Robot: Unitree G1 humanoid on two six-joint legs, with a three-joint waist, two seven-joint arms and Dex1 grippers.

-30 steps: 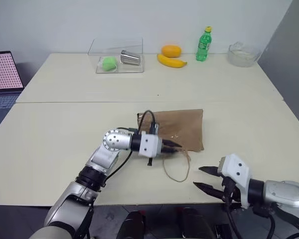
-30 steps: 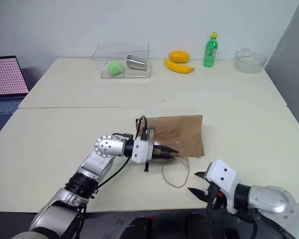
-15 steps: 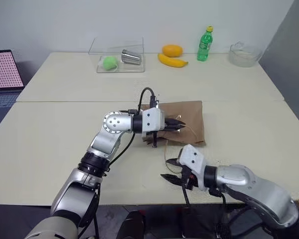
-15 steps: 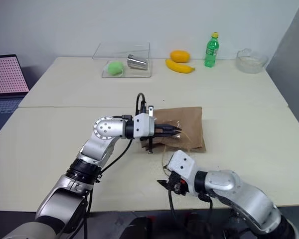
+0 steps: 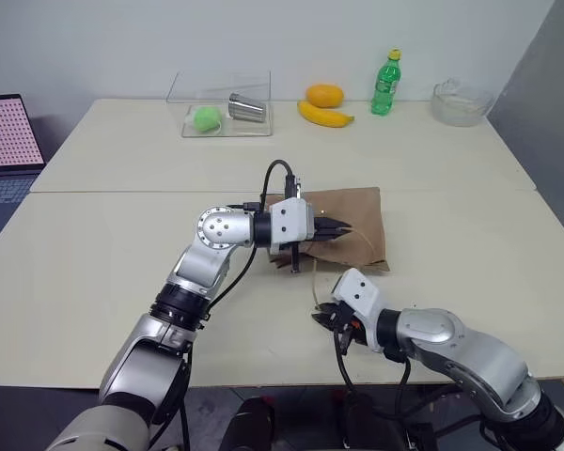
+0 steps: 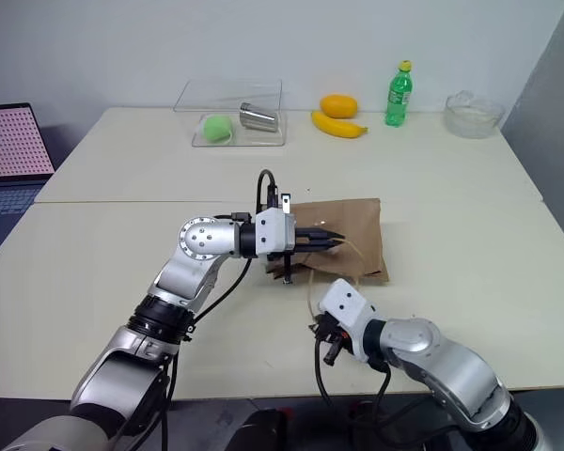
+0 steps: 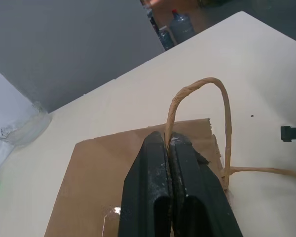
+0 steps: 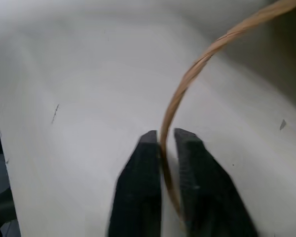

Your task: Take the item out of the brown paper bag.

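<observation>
The left gripper's fingers are pinching one cord handle of the brown paper bag. The right gripper is closing on the other handle near the table's front edge. The bag is lying mid-table.

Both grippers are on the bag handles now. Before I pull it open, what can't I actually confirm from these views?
- Item: hidden inside the brown paper bag, which lies flat and closed in both eye views.
- Bag mouth: covered by the left gripper, shut on one cord handle.
- Right gripper: the right wrist view shows the other handle between its fingers, but they are still closing, so a grip isn't confirmed.
- Metal object in the clear plastic box: too small to identify.
</observation>
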